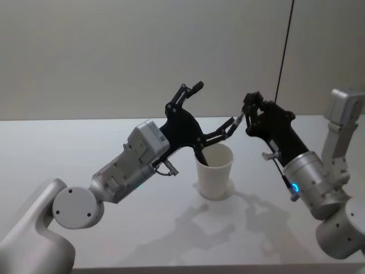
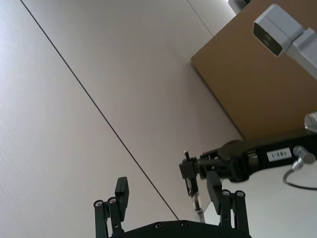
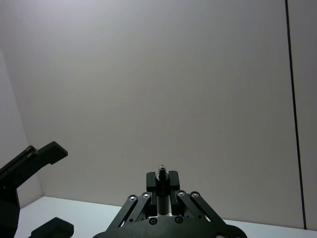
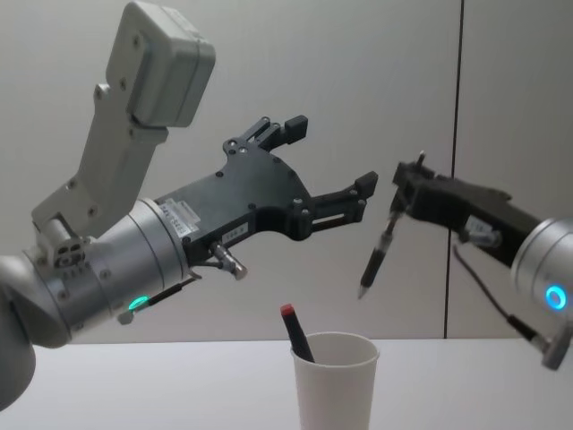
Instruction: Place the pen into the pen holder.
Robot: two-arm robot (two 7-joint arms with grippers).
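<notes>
1. The pen (image 4: 376, 255) is held in the air at its top end by the right gripper (image 4: 405, 193); it hangs tip-down with a slight tilt, above and a little to the right of the pen holder (image 4: 333, 381). In the left wrist view the pen (image 2: 194, 198) is seen dangling from the same right gripper (image 2: 189, 168).
2. The pen holder (image 1: 214, 171), a white paper cup, stands upright on the white table (image 1: 85, 148). A dark pen with a red cap (image 4: 294, 331) is already leaning inside it, its top poking over the rim.
3. The right gripper (image 1: 249, 108) is closed narrowly on the pen's upper end; in the right wrist view the pen end (image 3: 161, 174) is seen pinched between the closed fingers of the right gripper (image 3: 162, 184).
4. The left gripper (image 4: 327, 157) is spread wide with nothing in it, raised above the cup and just left of the hanging pen, not touching it. In the head view the left gripper (image 1: 214, 105) reaches over the cup towards the right one.
5. Progress, judged: pen lifted and brought near the cup, not yet in. Left to do: the tip is to be lined up over the opening, lowered in, and released.
6. Risk, judged: the tip sits slightly off the opening; the light cup could be tipped by a rim strike.
</notes>
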